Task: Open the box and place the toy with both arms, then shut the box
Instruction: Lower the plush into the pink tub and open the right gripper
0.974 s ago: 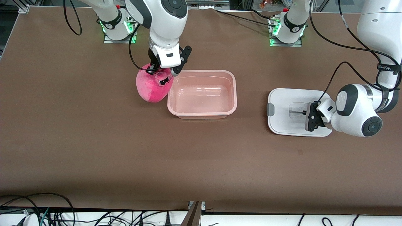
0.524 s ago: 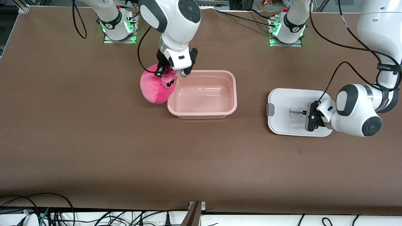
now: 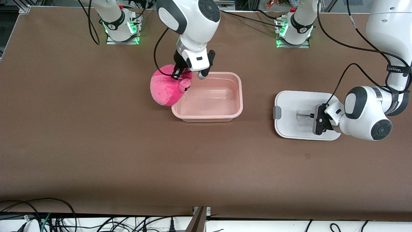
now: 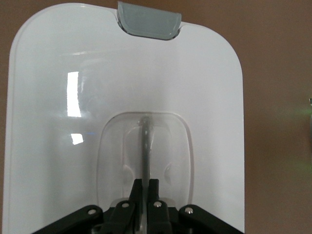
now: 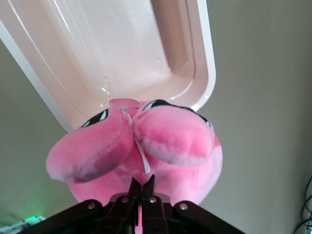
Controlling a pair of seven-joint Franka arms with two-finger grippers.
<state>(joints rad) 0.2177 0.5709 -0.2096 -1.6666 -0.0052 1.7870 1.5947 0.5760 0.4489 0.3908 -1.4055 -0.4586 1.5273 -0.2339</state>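
Your right claw [image 3: 176, 76] pinches the pink plush toy [image 3: 167, 87] over the open tub's [image 3: 207, 114] rim; release early and it spills onto the counter [image 3: 96, 145]; your left claw [image 3: 313, 115] grips the lid's [image 3: 289, 103] handle.

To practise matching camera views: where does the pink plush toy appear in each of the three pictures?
Front view: the toy hangs from the right gripper, over the box rim at the right arm's end.
Left wrist view: not in it.
Right wrist view: fills the lower middle.
Shared landmark: the box.
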